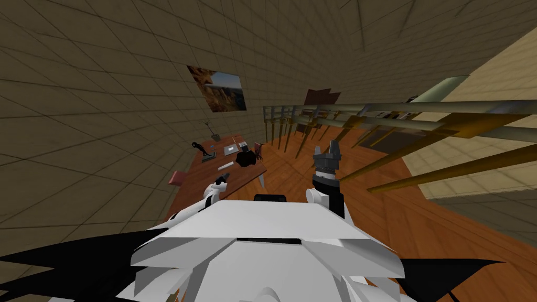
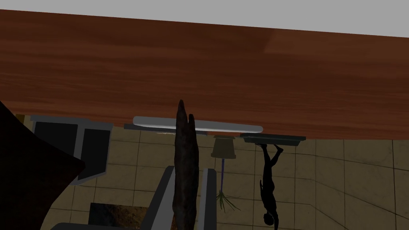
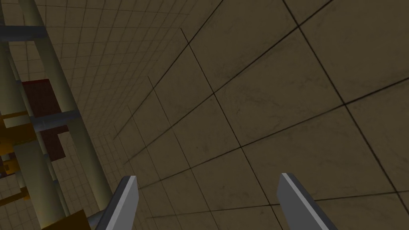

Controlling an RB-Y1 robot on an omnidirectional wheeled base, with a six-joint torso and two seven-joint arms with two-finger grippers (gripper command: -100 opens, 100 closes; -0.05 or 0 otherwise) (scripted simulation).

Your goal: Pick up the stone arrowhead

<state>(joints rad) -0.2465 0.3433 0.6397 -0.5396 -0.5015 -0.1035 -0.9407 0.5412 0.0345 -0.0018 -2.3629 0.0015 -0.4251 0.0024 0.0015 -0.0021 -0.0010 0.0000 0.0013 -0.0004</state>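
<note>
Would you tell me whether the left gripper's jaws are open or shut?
Shut: on the left gripper, the jaws press both sides of the dark arrowhead between them.

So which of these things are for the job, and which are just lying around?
For the job:
- the dark arrowhead
- the left end effector, shut on it

Just lying about:
- the black figurine
- the potted plant
- the white bar
- the wooden table
- the right end effector, open and idle

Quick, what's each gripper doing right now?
Left gripper: shut on the dark brown arrowhead.
Right gripper: open, holding nothing.
</note>
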